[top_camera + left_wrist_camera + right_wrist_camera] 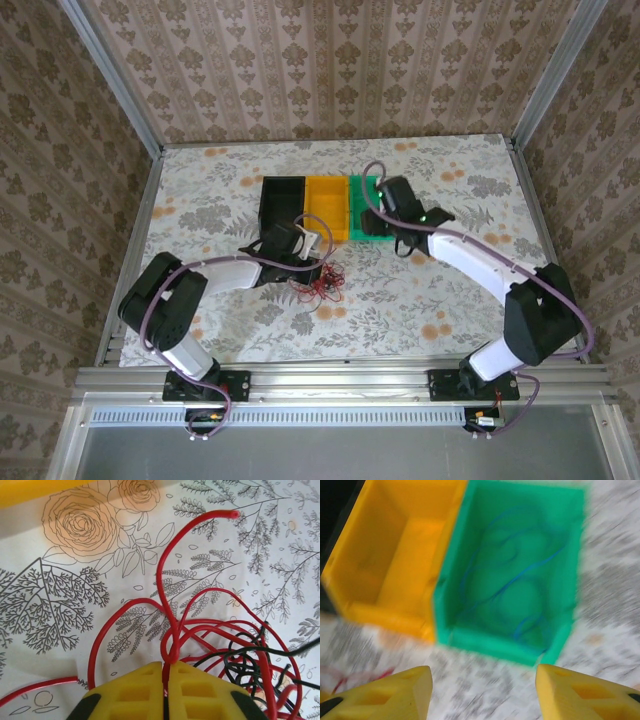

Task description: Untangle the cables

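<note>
1. Cables sit in one red-and-black tangle on the floral tabletop, just near of three bins in a row: one black bin, one yellow bin and one green bin. Of the two arms, the left reaches the tangle and the right hangs over the green bin.
2. Left wrist view: the left pincer is pressed together, pinching a red cable where its loops cross. One black cable is knotted just to the right. The red loops overlap too much to count. The red should probably be drawn out slowly, away from the black knot, pausing if the black follows.
3. Right wrist view, blurred: the right pincer is spread and carries nothing, on the near side of the green bin, where one blue cable lies coiled.
</note>
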`<act>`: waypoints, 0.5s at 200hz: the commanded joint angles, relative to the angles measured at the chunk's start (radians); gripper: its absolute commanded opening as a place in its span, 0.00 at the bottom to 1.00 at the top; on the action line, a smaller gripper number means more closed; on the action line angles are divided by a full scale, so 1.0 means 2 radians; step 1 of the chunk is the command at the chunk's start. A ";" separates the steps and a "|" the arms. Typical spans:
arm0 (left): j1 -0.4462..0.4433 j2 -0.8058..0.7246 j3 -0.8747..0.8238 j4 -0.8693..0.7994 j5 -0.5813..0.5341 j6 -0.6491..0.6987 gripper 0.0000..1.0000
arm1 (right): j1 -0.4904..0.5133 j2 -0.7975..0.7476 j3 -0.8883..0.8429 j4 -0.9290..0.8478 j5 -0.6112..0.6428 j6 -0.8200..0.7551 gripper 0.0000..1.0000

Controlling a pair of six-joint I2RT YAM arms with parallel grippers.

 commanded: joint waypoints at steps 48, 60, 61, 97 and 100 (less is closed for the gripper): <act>0.018 -0.098 -0.035 0.000 0.030 -0.008 0.47 | 0.101 -0.006 -0.077 0.056 -0.094 0.018 0.57; 0.029 -0.121 -0.048 0.000 0.023 -0.017 0.48 | 0.103 -0.001 -0.079 0.062 -0.106 0.020 0.57; 0.029 -0.123 -0.049 0.000 0.023 -0.017 0.48 | 0.104 -0.001 -0.078 0.062 -0.107 0.020 0.58; 0.045 -0.153 -0.068 -0.021 -0.002 -0.012 0.49 | 0.111 0.013 -0.066 0.048 -0.124 0.000 0.57; 0.045 -0.153 -0.068 -0.023 -0.002 -0.010 0.49 | 0.112 0.013 -0.064 0.046 -0.124 -0.002 0.57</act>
